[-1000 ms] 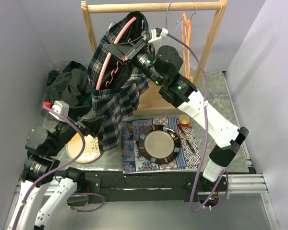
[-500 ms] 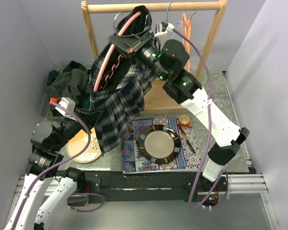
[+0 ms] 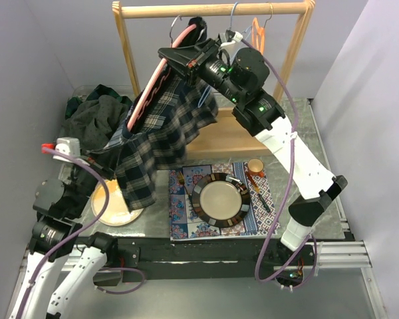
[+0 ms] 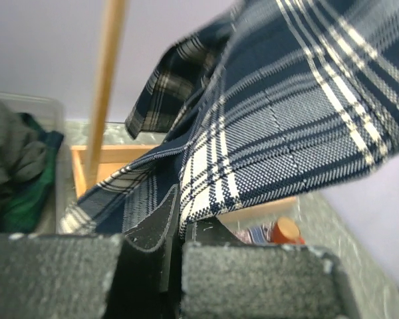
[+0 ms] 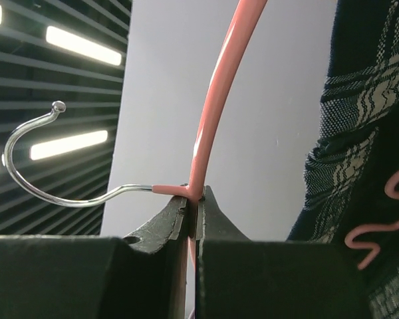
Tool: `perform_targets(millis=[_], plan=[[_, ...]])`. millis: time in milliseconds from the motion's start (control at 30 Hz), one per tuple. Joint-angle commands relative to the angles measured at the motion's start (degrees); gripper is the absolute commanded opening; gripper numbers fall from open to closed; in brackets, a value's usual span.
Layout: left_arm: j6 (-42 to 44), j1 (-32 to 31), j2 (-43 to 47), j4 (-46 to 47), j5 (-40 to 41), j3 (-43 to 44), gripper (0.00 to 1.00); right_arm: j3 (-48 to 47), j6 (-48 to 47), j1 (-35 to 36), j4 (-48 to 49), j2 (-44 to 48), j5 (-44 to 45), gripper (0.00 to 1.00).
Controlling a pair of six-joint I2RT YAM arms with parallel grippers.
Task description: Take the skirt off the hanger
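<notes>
Pinches skirt (image 4: pixel 286 133) edge in closed pincer (image 4: pixel 178 222). Faces upright wooden post (image 4: pixel 112 66), heaped clothes (image 4: pixel 13 166) at left, orange cup (image 4: pixel 286 229) low right.

Table (image 3: pixel 309 143) under placemat (image 3: pixel 180 218) (plate (image 3: pixel 221 199) atop)

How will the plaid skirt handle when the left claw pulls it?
Probably floppy: the plaid skirt drapes in folds off the pink hanger. Likely light: a thin pinch in the left claw holds it stretched. It may snag on the hanger's notches.
</notes>
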State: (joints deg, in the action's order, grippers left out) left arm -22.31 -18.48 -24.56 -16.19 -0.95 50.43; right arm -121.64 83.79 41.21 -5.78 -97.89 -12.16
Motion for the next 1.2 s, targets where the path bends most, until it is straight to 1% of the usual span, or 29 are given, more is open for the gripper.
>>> perform_targets(millis=[0, 33, 67, 167, 333, 433, 500, 533, 600, 633, 700, 733, 833, 867, 900, 933, 967, 1000, 1033, 1067, 1100, 1133, 1167], plan=[[-3.7, 0.55, 1.44, -5.61, 15.62, 2.04, 0.01, -3.49, 3.66, -2.72, 14.41, 5.78, -1.72, 0.0], [-4.49, 0.55, 1.62, -6.05, 16.85, 2.04, 0.01, -4.64, 4.18, -2.72, 13.96, 5.34, -2.16, 0.0], [-5.2, 0.64, 1.62, -6.92, 21.47, 2.47, 0.01, -5.61, 4.62, -2.72, 14.04, 4.38, -2.68, 0.0], [-5.82, 0.55, 1.18, -9.12, 25.98, 3.96, 0.01, -6.85, 5.86, -2.98, 14.66, 4.1, -5.5, 0.0], [-6.7, 0.55, 3.55, -7.81, 28.81, 2.65, 0.01, 1.14, 6.03, -4.38, 18.87, 8.85, -5.5, 0.0], [-6.26, 0.64, 3.12, -8.07, 30.39, 3.44, 0.01, -0.69, 6.47, -5.26, 18.0, 8.15, -7.61, 0.0], [-6.35, 0.64, 1.02, -11.04, 32.49, 6.16, 0.01, 0.26, 7.35, -5.26, 19.74, 8.06, -8.75, 0.0], [-7.91, 0.55, 0.48, -12.1, 37.55, 6.86, 0.01, 0.96, 8.05, -5.35, 20.8, 8.5, -8.93, 0.0], [-9.16, 0.64, 0.3, -12.65, 42.24, 7.57, 0.01, -0.51, 7.8, -5.18, 19.5, 8.15, -10.33, 0.0], [-8.46, 0.64, 0.65, -11.86, 45.04, 7.14, 0.01, -0.87, 7.97, -4.74, 19.93, 7.89, -11.12, 0.0], [-7.15, 0.55, 1.35, -10.19, 47.09, 6.17, 0.01, 0.17, 9.11, -4.12, 22.9, 8.32, -12.7, 0.0], [-6.18, 0.55, 1.44, -9.49, 47.09, 6.34, 0.01, 0.35, 9.37, -3.95, 22.75, 9.2, -13.23, 0.0], [-2.58, 0.55, 1.53, -5.37, 41.31, 8.18, 0.01, 3.86, 7.8, -3.42, 20.9, 12.61, -14.9, 0.0], [-1.61, 0.55, 1.18, -4.57, 38.42, 9.84, 0.01, 7.44, 7.53, -3.33, 20.72, 13.76, -15.78, 0.0], [0.23, 0.55, -0.13, -3.69, 37.44, 11.08, 0.01, 9.82, 7.36, -2.81, 21.33, 14.91, -16.74, 0.0], [1.2, 0.55, -1.1, -3.07, 36.82, 12.48, 0.01, 12.37, 6.66, -2.54, 22.12, 17.35, -19.54, 0.0], [2.08, 0.55, -2.06, -1.67, 35.77, 15.63, 0.01, 15.01, 5.87, -2.19, 22.48, 18.51, -20.96, 0.0], [3.83, 0.55, -4.34, -0.61, 35.15, 17.31, 0.01, 19.91, 5.16, -2.01, 22.74, 19.57, -22.71, 0.0], [4.72, 0.55, -5.4, 0.62, 34.62, 18.81, 0.01, 22.74, 4.03, -2.01, 23.27, 21.58, -26.73, 0.0], [5.25, 0.55, -6.55, 2.54, 34.09, 22.13, 0.01, 28.77, 3.75, -1.93, 24.05, 22.64, -28.08, 0.0], [5.6, 0.55, -8.91, 3.26, 34.0, 23.99, 0.01, 31.96, 3.75, -1.92, 26.59, 23.78, -29.31, 0.0], [5.87, 0.55, -10.06, 3.87, 34.0, 27.31, 0.01, 34.52, 3.66, -1.75, 27.83, 25.19, -31.67, 0.0], [6.39, 0.64, -12.25, 5.53, 34.0, 28.83, 0.01, 37.42, 3.14, -1.66, 28.36, 25.46, -33.26, 0.0]])
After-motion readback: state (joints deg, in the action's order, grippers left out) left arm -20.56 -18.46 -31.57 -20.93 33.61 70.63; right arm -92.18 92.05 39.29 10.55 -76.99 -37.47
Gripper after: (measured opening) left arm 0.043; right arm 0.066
